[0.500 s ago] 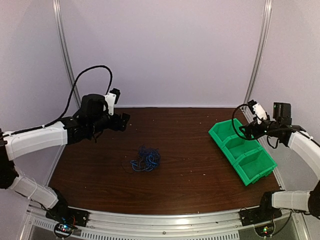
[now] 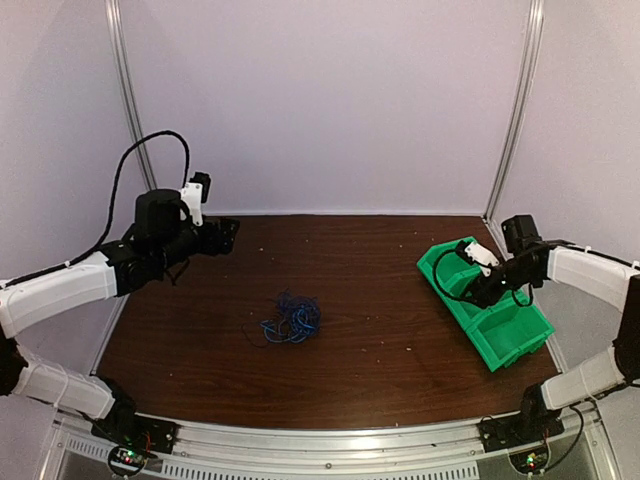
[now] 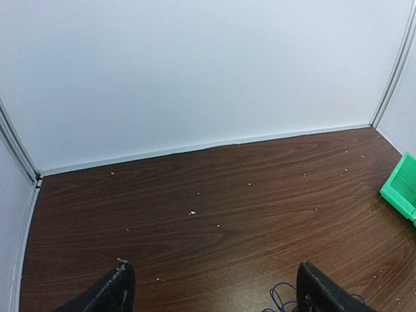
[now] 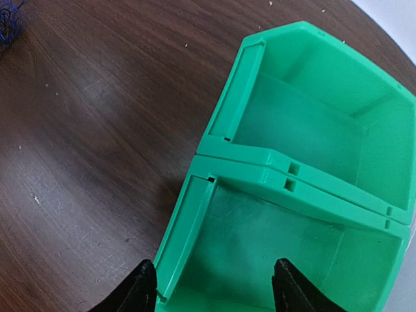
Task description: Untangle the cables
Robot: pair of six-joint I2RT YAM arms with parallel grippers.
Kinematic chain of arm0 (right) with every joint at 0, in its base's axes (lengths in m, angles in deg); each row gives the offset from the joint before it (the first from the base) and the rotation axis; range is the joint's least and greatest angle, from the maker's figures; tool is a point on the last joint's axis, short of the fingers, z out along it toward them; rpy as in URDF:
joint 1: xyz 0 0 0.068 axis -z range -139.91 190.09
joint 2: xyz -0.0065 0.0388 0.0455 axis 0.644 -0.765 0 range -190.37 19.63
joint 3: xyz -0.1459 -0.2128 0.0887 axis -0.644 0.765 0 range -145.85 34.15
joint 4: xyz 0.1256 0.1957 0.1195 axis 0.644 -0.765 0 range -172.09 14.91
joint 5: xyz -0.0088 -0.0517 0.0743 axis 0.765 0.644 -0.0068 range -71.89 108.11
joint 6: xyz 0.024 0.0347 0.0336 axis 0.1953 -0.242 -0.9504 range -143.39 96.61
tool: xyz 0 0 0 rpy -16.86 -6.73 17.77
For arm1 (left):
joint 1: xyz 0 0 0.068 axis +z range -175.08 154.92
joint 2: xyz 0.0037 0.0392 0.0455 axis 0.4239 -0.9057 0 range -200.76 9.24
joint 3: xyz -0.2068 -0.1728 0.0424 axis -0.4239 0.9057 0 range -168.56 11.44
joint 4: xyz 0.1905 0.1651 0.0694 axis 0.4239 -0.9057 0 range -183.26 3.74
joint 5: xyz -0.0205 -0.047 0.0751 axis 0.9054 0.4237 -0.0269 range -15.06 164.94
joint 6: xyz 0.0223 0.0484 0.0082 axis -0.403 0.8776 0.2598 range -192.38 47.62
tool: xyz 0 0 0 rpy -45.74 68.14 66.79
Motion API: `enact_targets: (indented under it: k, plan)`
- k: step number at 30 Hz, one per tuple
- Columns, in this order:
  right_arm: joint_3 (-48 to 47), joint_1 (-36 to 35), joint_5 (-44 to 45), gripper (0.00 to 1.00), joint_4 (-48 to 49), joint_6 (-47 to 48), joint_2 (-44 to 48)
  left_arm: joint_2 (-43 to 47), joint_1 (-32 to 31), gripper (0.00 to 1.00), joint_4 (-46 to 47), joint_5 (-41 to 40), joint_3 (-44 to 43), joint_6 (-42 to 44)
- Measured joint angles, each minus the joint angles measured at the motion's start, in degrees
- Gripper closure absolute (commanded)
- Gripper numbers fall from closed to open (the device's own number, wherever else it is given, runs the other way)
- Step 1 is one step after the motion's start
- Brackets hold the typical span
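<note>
**Cables bunched mid-table; both grippers open, neither on them**

Left side: the left arm (image 2: 70, 285) is held out over the table's far-left corner, above the surface. The left gripper (image 2: 226, 236) is pointed right, along the back wall (image 2: 320, 100). In the left wrist view its fingers (image 3: 117, 289) are seen wide apart, with mostly bare table between them. A few pale specks (image 3: 192, 212) are scattered on the wood.

Centre: the cables (image 2: 293, 318) lie in one tangled bunch on the table (image 2: 380, 250), a little left of the middle and nearer the front edge than the back. Blue loops are plainly seen. A thin dark strand seems to trail from the bunch's left edge, but this cannot be told for sure. The bunch is well apart from both grippers. A few blue loops (image 3: 283, 299) are caught at the bottom of the left wrist view, and a blue scrap (image 4: 9, 18) in the top-left corner of the right wrist view.

Right side: a row of three green bins (image 2: 512, 330) is set at an angle near the right edge. The right gripper (image 2: 470, 289) is held over the middle bin of the row. Its fingers (image 4: 140, 289) are seen apart, over the front of one bin (image 4: 286, 170). Nothing is held. Whether the bin is touched cannot be told.
</note>
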Motion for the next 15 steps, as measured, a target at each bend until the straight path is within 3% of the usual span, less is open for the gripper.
enact_targets:
  k: [9,15]
  plan:
    - [-1.3,-3.0,2.8,0.39,-1.9,-2.0,-6.7,1.0,0.0,0.13,-0.1,0.8,0.0,0.0]
    - [-3.8,-7.5,5.2,0.45,-1.9,-3.4,-12.4,3.3,0.0,0.12,0.0,1.3,0.2,0.0]
